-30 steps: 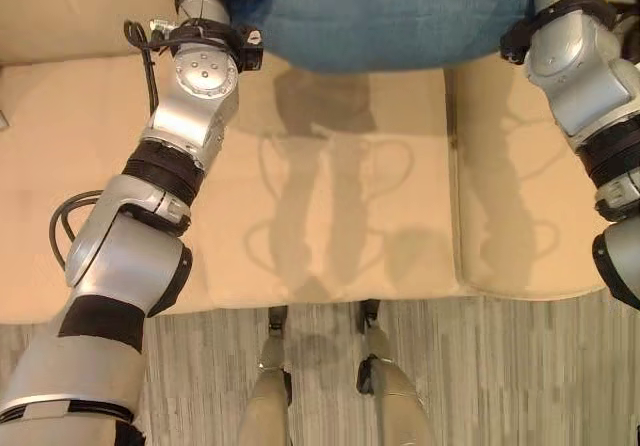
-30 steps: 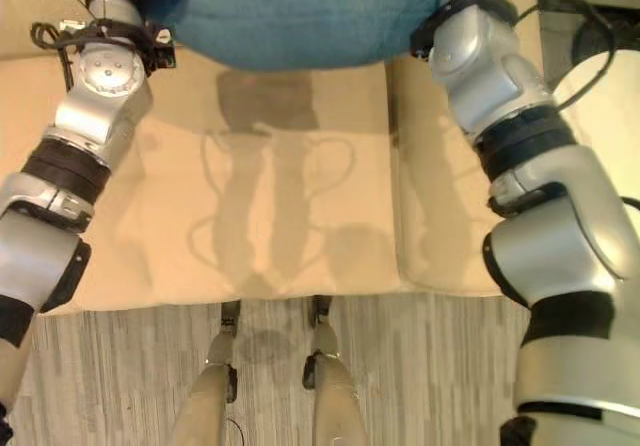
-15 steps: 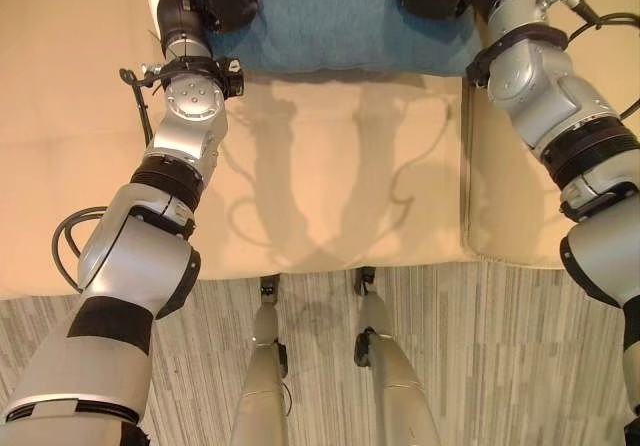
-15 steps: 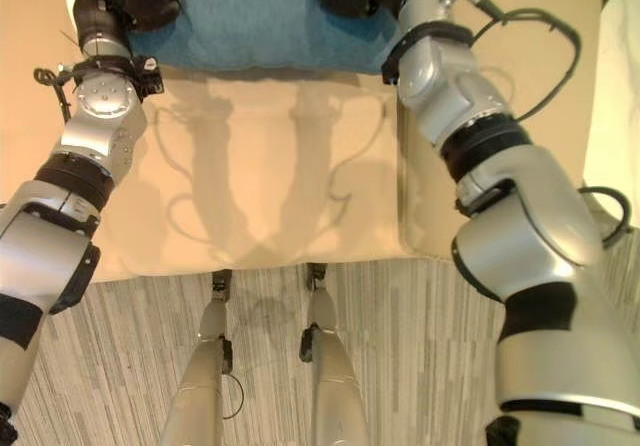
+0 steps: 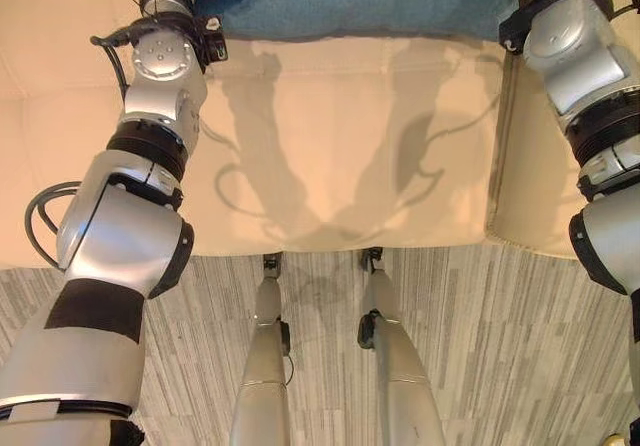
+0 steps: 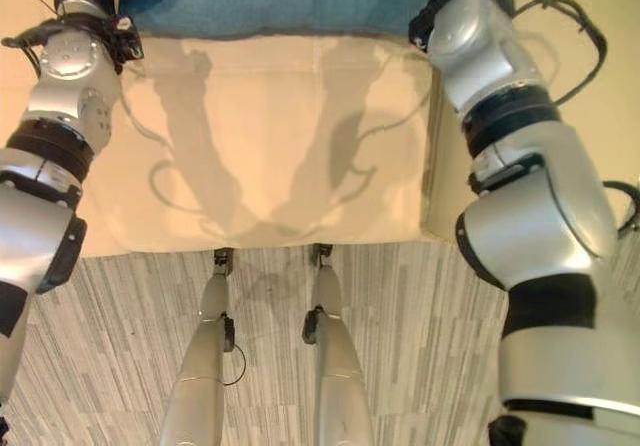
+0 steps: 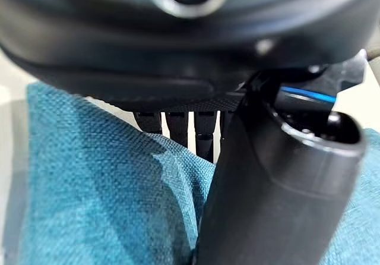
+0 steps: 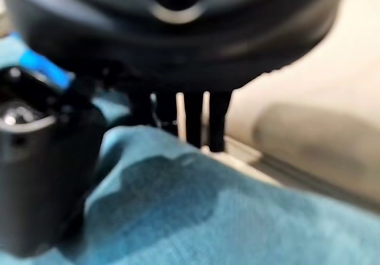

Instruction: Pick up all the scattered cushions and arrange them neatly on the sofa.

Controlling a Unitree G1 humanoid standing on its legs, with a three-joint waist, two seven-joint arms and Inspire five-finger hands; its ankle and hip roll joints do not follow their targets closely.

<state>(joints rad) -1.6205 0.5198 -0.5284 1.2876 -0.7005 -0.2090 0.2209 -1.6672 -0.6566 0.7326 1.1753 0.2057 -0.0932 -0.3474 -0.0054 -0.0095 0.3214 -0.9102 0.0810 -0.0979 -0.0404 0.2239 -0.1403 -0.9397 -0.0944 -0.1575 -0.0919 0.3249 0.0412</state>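
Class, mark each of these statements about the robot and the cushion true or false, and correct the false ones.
1. The cushion is blue. True.
2. The cushion lies on the floor. False: it is over the sofa, at its back.
3. The left hand has its thumb and fingers around the cushion's edge. True.
4. The right hand hangs free beside the sofa. False: it grips the cushion too.
5. The sofa is beige. True.
6. The floor is plain white tile. False: it is streaked grey.
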